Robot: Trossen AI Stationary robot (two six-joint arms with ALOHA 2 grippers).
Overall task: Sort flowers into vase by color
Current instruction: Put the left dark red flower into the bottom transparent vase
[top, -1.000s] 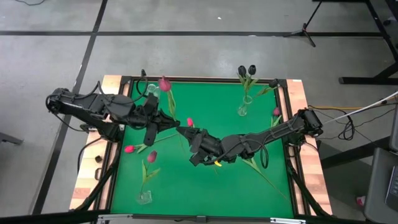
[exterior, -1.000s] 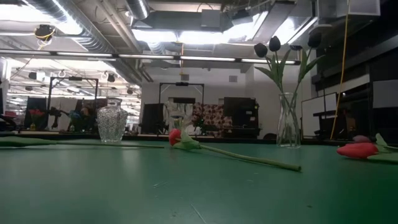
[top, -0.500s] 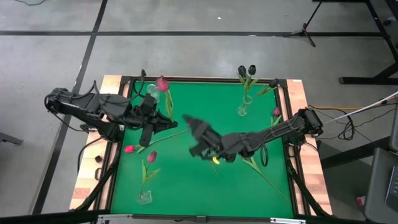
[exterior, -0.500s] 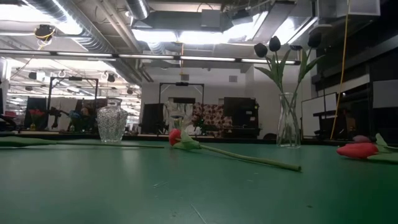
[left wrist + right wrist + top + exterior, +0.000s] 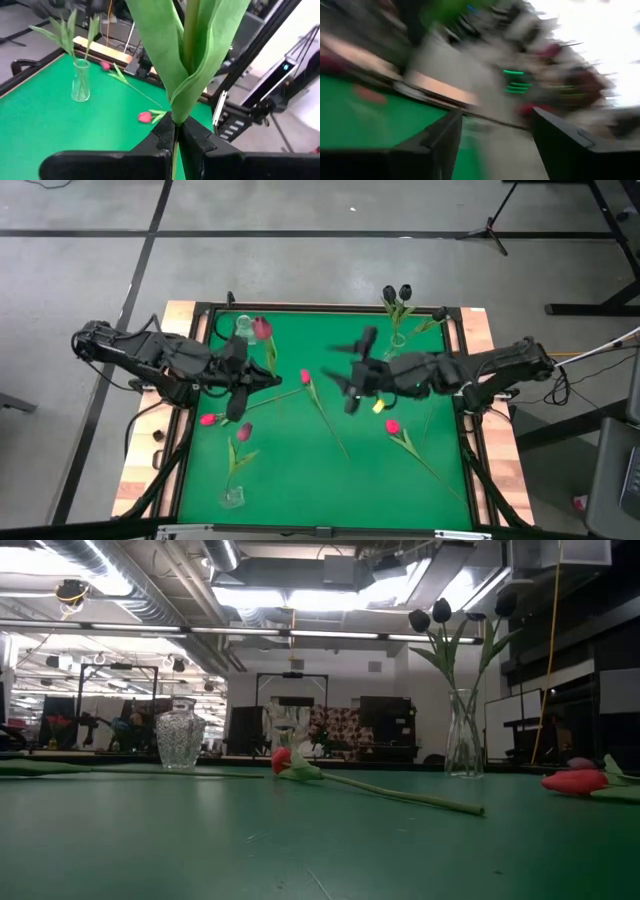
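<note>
Several flowers (image 5: 318,395) lie loose on the green table (image 5: 300,470); at least three dark ones already stand in the far-right vase (image 5: 393,352). They look light, with thin bendy stems and soft heads, best pinched low on the stem. Over the table's far left, the left gripper (image 5: 176,135) is clamped on a dusky pink tulip's stem (image 5: 192,30). Near mid-table, the right gripper (image 5: 495,145) gapes wide, holding nothing.
</note>
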